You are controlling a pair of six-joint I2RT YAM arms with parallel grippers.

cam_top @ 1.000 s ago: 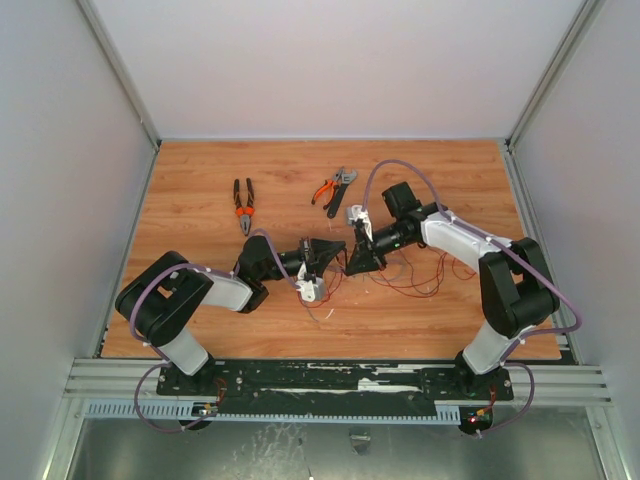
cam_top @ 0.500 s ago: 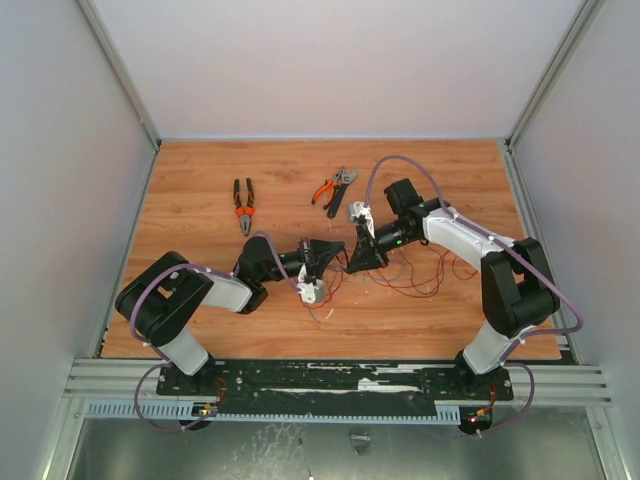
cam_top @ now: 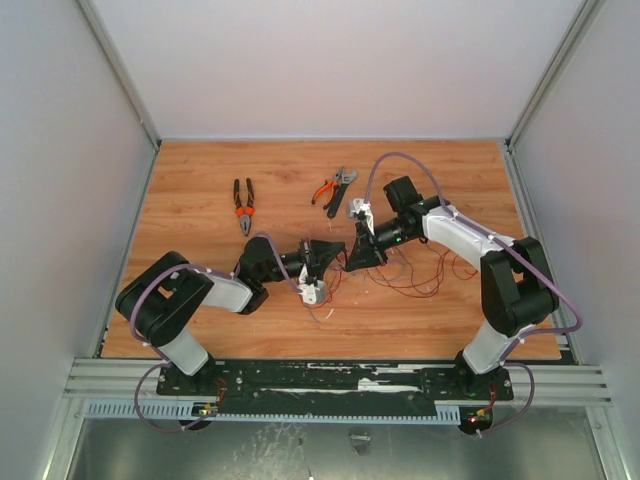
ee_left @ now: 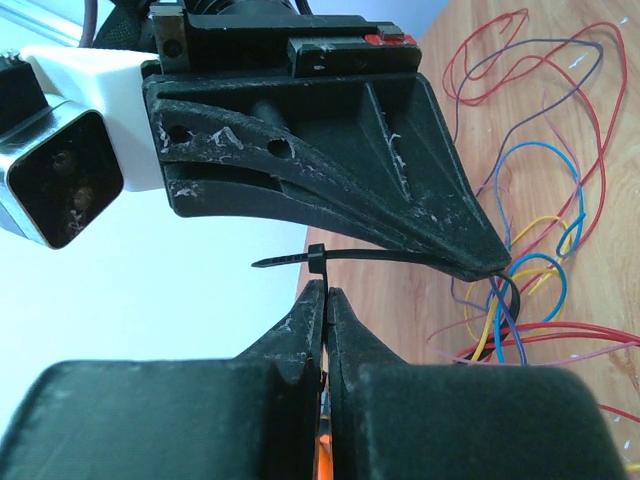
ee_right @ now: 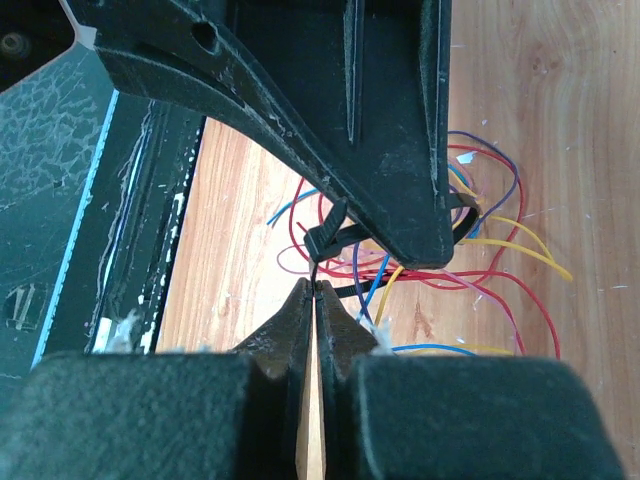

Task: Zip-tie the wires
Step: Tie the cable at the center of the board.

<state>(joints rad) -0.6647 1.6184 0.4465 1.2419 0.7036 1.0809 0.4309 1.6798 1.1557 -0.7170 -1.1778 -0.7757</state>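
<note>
Left gripper: the black two-finger left gripper [ee_left: 325,292] is seen pressed shut, its tips meeting just beneath the small square head of the zip tie; whether the strip itself is pinched between them cannot be told.

Right gripper: the black two-finger right gripper [ee_right: 315,288] is clenched on the strip. In its own wrist view a thin black line runs from the closed tips up to the head, and in the left wrist view the strip ends at this gripper's point.

Zip tie: the thin black plastic zip tie [ee_left: 385,257] is held above the table between the two gripper tips, which face each other near the middle of the table. Its pointed tail is threaded through the head and sticks out beyond it; the other end curves into a small loop closed around several strands.

Wires: the loose tangle of very thin wires [ee_left: 497,318] – red, blue, yellow, orange and purple – is gathered at the loop just beside the right gripper's tip, and is spread in wide loops over the boards towards the right arm.

Table: the brown wood-grain tabletop [cam_top: 220,290] is scattered with small pale flecks.

Tools: long-nosed pliers with orange-and-black handles [cam_top: 243,207] are lying well apart from the wires on the far left; orange-handled cutters [cam_top: 325,190] are lying near the far middle, touching a grey metal tool [cam_top: 346,178].
</note>
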